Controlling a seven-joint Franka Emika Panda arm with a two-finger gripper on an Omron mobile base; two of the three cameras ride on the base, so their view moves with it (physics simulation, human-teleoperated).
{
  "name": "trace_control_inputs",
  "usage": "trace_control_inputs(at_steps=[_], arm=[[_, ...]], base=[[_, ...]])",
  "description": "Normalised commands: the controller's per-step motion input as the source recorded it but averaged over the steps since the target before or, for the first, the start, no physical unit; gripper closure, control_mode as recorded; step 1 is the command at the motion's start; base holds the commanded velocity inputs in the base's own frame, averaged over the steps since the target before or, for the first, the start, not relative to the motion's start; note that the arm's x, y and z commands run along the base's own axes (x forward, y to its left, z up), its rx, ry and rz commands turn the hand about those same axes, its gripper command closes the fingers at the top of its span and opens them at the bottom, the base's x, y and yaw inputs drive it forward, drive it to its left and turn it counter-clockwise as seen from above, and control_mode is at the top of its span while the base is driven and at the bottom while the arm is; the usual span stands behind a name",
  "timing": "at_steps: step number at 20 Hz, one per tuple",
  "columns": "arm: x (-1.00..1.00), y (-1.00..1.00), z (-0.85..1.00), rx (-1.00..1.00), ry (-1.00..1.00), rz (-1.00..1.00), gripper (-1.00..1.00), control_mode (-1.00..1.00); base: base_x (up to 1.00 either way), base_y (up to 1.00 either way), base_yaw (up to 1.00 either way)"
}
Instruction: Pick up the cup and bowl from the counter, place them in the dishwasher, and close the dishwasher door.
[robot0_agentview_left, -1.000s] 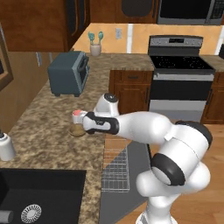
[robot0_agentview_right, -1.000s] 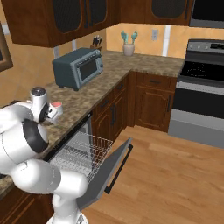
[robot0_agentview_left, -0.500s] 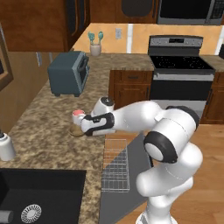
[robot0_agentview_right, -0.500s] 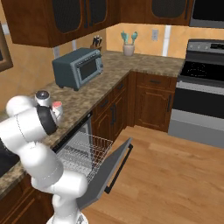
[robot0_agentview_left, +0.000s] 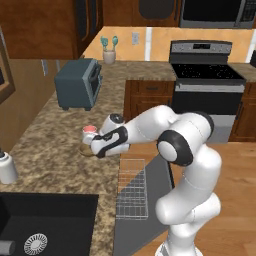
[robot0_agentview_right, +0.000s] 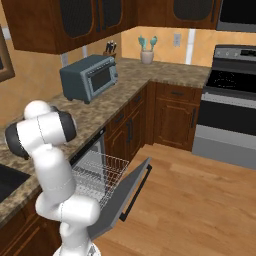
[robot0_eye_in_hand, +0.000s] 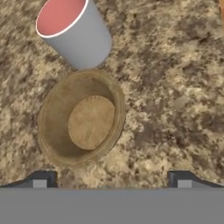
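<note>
Gripper (robot0_eye_in_hand: 111, 178) spread wide, hovering just over shallow round tan-brown bowl (robot0_eye_in_hand: 82, 118), nothing pinched. Bowl sits on brown speckled granite tabletop (robot0_eye_in_hand: 175, 87), small white cup with salmon-red top (robot0_eye_in_hand: 73, 30) right beside it, looks touching rim. Dishwasher door (robot0_agentview_right: 120, 196) hanging open, pale grey wire rack (robot0_agentview_right: 97, 172) pulled out.

We see the arm (robot0_agentview_left: 165, 125) reaching left across the counter (robot0_agentview_left: 60, 165), its hand low over the cup (robot0_agentview_left: 89, 131) and the bowl (robot0_agentview_left: 86, 149), which sit just beside each other. The bowl is mostly hidden under the hand, so we think it rests flat. Whether the gripper (robot0_agentview_left: 96, 151) stands open is hard to make out here. Below the counter edge the dishwasher door (robot0_agentview_left: 157, 200) hangs open, the wire rack (robot0_agentview_left: 132, 189) pulled out. A toaster (robot0_agentview_left: 77, 84) stands further back, a white jar (robot0_agentview_left: 7, 168) near the sink (robot0_agentview_left: 45, 225).
</note>
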Motion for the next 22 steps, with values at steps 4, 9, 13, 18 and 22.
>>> trace_control_inputs(at_steps=[4,9,13,18,22], arm=[[0.36,0.24,-0.21,0.00,0.01,-0.03,-1.00,-1.00],[0.36,0.17,-0.21,0.00,0.02,-0.04,-1.00,-1.00],[0.36,0.06,-0.23,0.00,0.02,-0.04,-1.00,-1.00],[0.29,0.01,-0.27,0.00,0.02,-0.05,1.00,-1.00],[0.27,0.04,-0.26,0.00,0.02,-0.04,1.00,-1.00]], base=[[0.00,0.00,0.00],[0.00,0.00,0.00],[0.00,0.00,0.00],[0.00,0.00,0.00],[0.00,0.00,0.00]])
